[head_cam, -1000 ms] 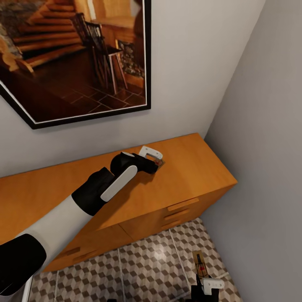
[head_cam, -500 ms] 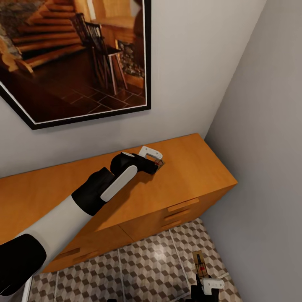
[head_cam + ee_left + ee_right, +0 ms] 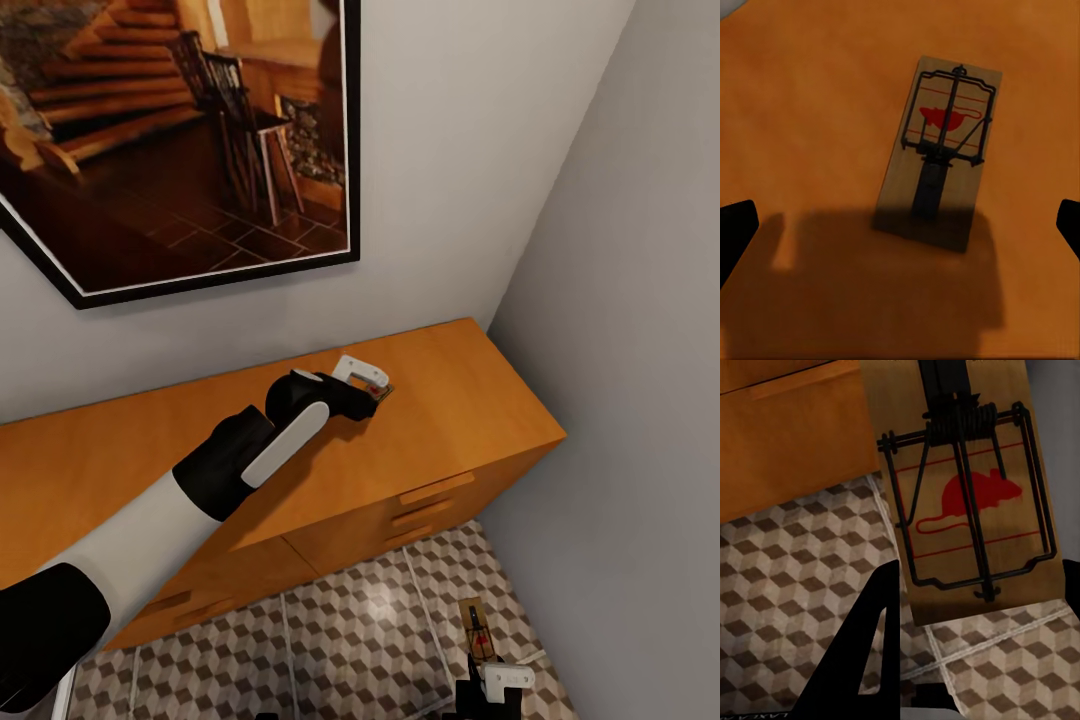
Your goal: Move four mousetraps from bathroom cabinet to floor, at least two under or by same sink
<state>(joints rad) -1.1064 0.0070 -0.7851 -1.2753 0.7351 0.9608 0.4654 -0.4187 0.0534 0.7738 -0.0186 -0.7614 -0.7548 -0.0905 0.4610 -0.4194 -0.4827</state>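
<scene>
Lying between left claw (image 3: 900,225) fingertips, mousetrap (image 3: 941,150)

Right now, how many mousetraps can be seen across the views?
2. One mousetrap lies flat on the cabinet top in front of the open left gripper. The other mousetrap is at the right gripper above the floor. Others may be out of view.

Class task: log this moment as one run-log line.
left gripper: open over mousetrap on cabinet | right gripper: holds second mousetrap above floor
</scene>
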